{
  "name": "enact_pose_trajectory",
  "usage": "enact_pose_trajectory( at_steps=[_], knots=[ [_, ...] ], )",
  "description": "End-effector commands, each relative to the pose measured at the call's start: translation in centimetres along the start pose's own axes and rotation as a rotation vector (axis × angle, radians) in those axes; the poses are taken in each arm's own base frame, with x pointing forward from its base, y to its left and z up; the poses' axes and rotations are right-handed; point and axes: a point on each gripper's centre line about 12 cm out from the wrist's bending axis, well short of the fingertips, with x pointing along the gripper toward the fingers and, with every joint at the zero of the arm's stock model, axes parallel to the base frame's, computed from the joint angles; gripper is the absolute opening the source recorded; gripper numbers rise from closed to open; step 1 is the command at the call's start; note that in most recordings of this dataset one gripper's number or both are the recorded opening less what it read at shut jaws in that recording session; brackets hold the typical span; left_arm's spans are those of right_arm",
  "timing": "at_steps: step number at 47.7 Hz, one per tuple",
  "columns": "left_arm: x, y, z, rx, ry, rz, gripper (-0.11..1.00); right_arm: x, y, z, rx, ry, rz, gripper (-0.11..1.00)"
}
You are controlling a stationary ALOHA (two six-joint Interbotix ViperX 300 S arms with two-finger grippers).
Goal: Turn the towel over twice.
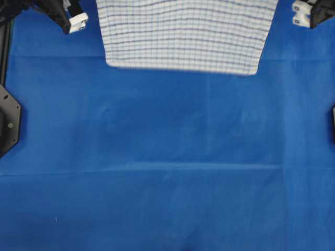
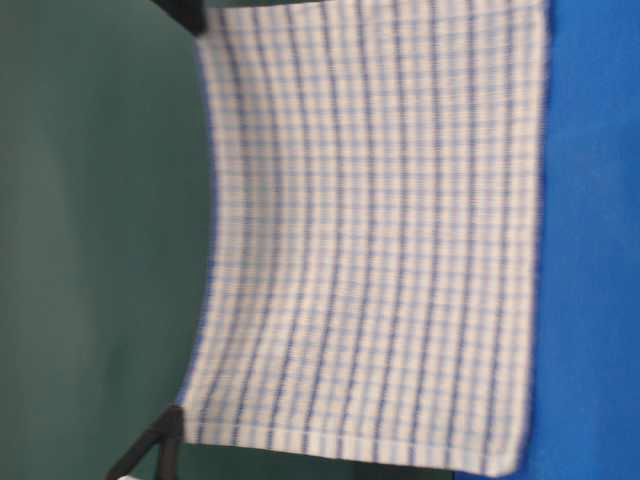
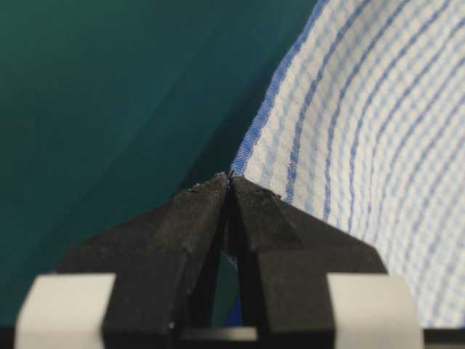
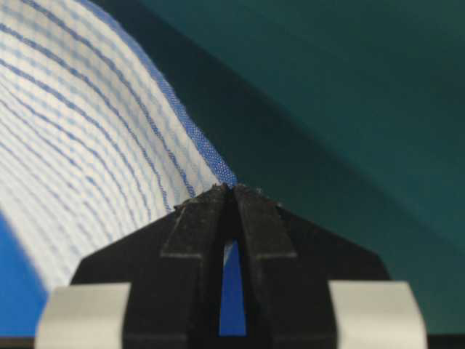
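Observation:
The towel (image 1: 183, 36), white with thin dark- and light-blue stripes, hangs spread out at the far end of the table. In the table-level view the towel (image 2: 370, 240) hangs flat, sagging a little between its two upper corners, with its lower edge at the blue table cover (image 2: 600, 240). My left gripper (image 3: 229, 178) is shut on one upper corner of the towel (image 3: 363, 109). My right gripper (image 4: 232, 189) is shut on the other upper corner of the towel (image 4: 73, 145). The corner tips are hidden inside the black fingers.
A plain blue cloth (image 1: 167, 157) covers the whole table, with faint creases across it. Black arm mounts sit at the left edge (image 1: 8, 120) and right edge (image 1: 333, 123). A dark green backdrop (image 2: 90, 240) stands behind the towel.

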Motion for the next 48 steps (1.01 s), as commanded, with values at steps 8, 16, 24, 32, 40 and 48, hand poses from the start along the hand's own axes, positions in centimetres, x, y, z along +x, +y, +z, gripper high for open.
enact_pose_trajectory(
  at_steps=[8, 16, 24, 32, 40, 48],
  knots=[
    [-1.2, 0.6, 2.7, 0.036, -0.07, 0.014, 0.02, -1.8, 0.1, 2.9, -0.004, -0.091, 0.002, 0.06],
    [-1.9, 0.6, 2.8, 0.041, -0.072, 0.012, 0.02, -2.2, 0.6, 3.1, -0.005, -0.101, 0.02, 0.05],
    [-1.9, -0.5, 1.9, 0.03, 0.002, -0.042, 0.02, -2.0, 1.4, 1.9, 0.002, -0.034, 0.048, 0.05],
    [-2.0, -3.9, -0.7, 0.012, 0.111, -0.165, 0.02, -1.9, 3.6, -1.6, 0.018, 0.103, 0.132, 0.06],
    [-2.8, -8.7, -5.3, -0.008, 0.244, -0.31, 0.02, -2.4, 6.6, -6.7, 0.05, 0.257, 0.254, 0.05],
    [-3.6, -13.7, -9.3, -0.06, 0.38, -0.448, 0.02, -3.1, 9.6, -11.1, 0.09, 0.354, 0.372, 0.05]
  ],
)
